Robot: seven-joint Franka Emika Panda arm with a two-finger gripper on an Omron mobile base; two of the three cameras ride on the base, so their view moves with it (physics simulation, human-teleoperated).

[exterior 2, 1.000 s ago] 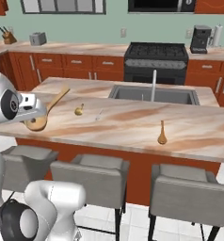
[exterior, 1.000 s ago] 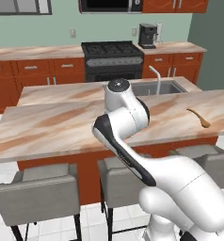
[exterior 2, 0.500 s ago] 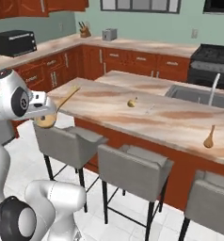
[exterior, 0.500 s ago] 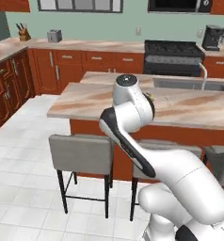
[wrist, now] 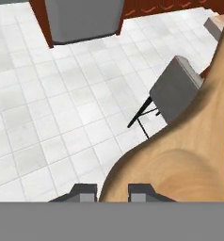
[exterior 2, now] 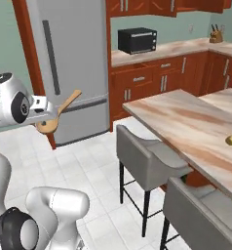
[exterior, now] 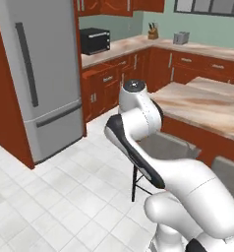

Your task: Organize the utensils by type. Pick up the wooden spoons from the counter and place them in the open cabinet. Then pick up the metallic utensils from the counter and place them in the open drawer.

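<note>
Now the base has swung from the counter [exterior 2: 186,122] toward the fridge [exterior 2: 71,63]; claw [exterior 2: 46,117] holds the big wooden spoon [exterior 2: 57,114] (cabinet next, presumably).

The arm [exterior: 138,133] is showing glossy white, rounded shells with dark bands at its joints. A round dark cap is sitting on the joint nearest the fridge [exterior: 40,74].

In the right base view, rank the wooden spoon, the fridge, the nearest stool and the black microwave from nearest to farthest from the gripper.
1. Wooden spoon: clamped in the gripper, bowl hanging just below it.
2. Fridge: directly behind the gripper.
3. Nearest stool: to its right, by the marble counter.
4. Black microwave: far back right, on the rear worktop.
</note>
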